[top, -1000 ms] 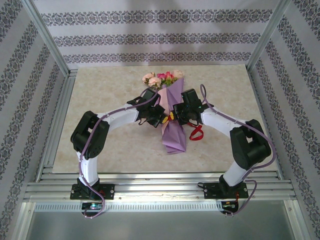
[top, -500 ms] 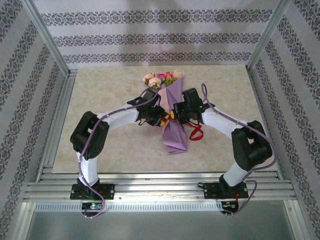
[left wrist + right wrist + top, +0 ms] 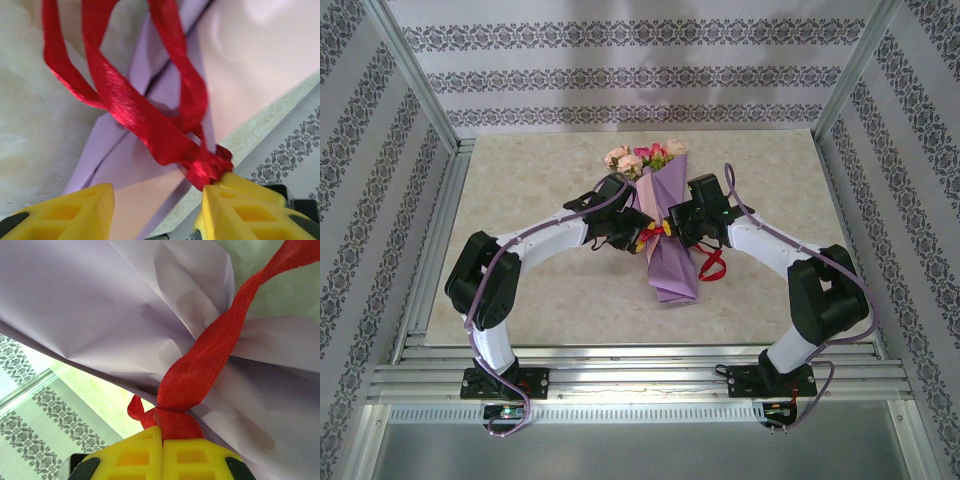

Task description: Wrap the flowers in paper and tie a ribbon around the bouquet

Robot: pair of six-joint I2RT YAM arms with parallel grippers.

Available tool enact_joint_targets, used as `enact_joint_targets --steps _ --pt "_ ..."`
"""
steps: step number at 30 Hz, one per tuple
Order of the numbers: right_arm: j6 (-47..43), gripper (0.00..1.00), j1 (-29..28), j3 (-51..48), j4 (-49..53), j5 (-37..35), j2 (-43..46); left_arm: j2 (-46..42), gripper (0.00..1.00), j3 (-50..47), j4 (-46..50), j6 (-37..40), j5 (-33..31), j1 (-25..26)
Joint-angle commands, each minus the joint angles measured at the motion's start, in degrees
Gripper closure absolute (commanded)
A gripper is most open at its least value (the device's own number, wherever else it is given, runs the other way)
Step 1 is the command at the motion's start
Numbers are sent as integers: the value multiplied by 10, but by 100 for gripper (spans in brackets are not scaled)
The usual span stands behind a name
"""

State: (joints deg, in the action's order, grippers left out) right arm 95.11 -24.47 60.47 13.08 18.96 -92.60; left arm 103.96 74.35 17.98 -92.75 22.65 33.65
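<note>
Marble-look table, patterned walls on three sides. Bouquet lies mid-table with its long axis far-to-near: flowers at the far end, cone tip toward the arm bases. Both grippers meet at its waist, one per side, abt equally close.

L gripper: jaws apart, nothing clamped. Ribbon comes in as several strands ahead of the fingers and gathers to a crumpled bunch touching the tip of one finger. Other finger is clear of it.

R gripper: jaws shut on ribbon, pinched right at the tips. Strand curves away from the fingers, looks slack, crosses creased paper.

Key relation: ribbon crosses the bouquet's axis at the waist, R end held, L end loose against an open finger. Bunch sits to one side of L's gap, not centred. Judge L needs a sideways shift before closing on it.

Looks: paper lilac outside, pink inner edge. Ribbon bright red with satin sheen, spare loop on table just near-side of R gripper. Knot done or not: can't tell.
</note>
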Motion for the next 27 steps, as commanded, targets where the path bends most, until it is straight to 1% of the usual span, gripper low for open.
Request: enact_joint_targets --steps 1,6,10,14,18,19,21,23,24,27 --pt "-19 100 7 -12 -6 11 19 16 50 6 -34 -45 -6 -2" --pt "-44 100 10 -9 6 21 17 48 51 43 -14 -27 0 1" --pt "-70 100 12 -5 31 25 16 59 52 34 -16 -25 7 3" --pt "-78 100 13 -13 41 26 20 65 61 31 -19 -16 2 4" --pt "-84 100 24 -21 36 29 16 64 62 26 -22 -11 -2 4" --pt "-89 97 28 -20 36 30 16 63 63 26 -22 -10 -2 4" --pt "-109 84 36 -14 47 23 24 62 67 22 -28 -9 -2 4" --pt "-127 74 39 -7 67 8 39 61 67 21 -31 -9 -1 4" --pt "-134 71 41 -7 75 2 47 60 67 21 -30 -7 -2 4" --pt "-130 69 41 -27 80 -3 65 57 67 21 -35 -5 -2 4"
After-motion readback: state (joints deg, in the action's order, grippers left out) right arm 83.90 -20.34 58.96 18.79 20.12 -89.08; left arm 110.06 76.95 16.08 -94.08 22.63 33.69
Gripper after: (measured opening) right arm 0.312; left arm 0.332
